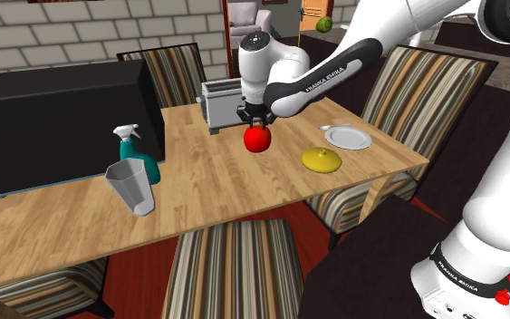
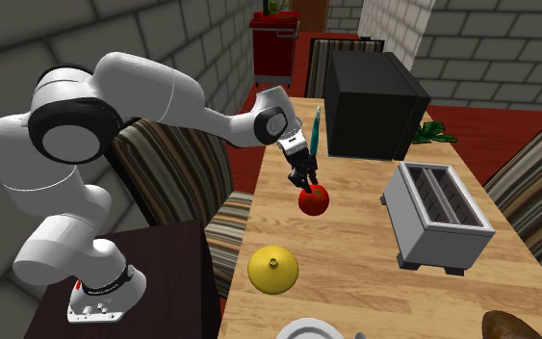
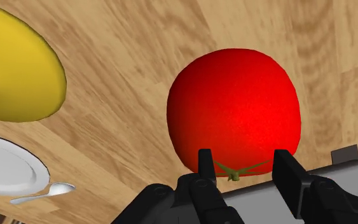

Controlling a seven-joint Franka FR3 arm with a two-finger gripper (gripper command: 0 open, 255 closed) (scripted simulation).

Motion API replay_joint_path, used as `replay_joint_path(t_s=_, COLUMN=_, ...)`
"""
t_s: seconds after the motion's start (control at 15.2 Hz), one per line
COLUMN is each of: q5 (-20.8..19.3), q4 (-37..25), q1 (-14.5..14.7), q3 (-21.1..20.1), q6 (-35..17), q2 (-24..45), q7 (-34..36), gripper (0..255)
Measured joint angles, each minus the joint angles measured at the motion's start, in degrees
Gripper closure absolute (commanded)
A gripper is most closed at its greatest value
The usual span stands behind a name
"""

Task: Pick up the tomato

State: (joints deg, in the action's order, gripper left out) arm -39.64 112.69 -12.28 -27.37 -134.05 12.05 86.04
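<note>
The tomato [image 1: 257, 140] sits just right of centre in the shoulder view, on the wooden desk [image 1: 226, 177], in front of the toaster [image 1: 218, 101] and left of the yellow domed object [image 1: 322, 159]. The tool [image 1: 257, 121] stands straight above it. In the wrist view its fingers [image 3: 205, 167] are drawn in narrow on either side of the green stem, and red skin meets both inner faces, so I judge that it grips the tomato's crown. Whether the fruit has left the desk I cannot tell.

The hold is high and shallow: the widest part of the tomato bulges beyond the fingertips. Round, smooth skin can squirt out of such a pinch, so the squeeze should be firm without bruising. The lift should go straight up and slowly, with the wrist held vertical so the weight hangs under the pads. The way up is open; the toaster, just beside the tool at the upper left, is the only thing to avoid on any sideways move.
</note>
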Motion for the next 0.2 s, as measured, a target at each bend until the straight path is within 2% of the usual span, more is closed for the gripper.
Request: replay_joint_path(t_s=0.2, q5=1.3, q4=-0.5, q1=-0.3, q3=-0.3, q6=1.0, q2=-1.0, q7=-1.3, gripper=255)
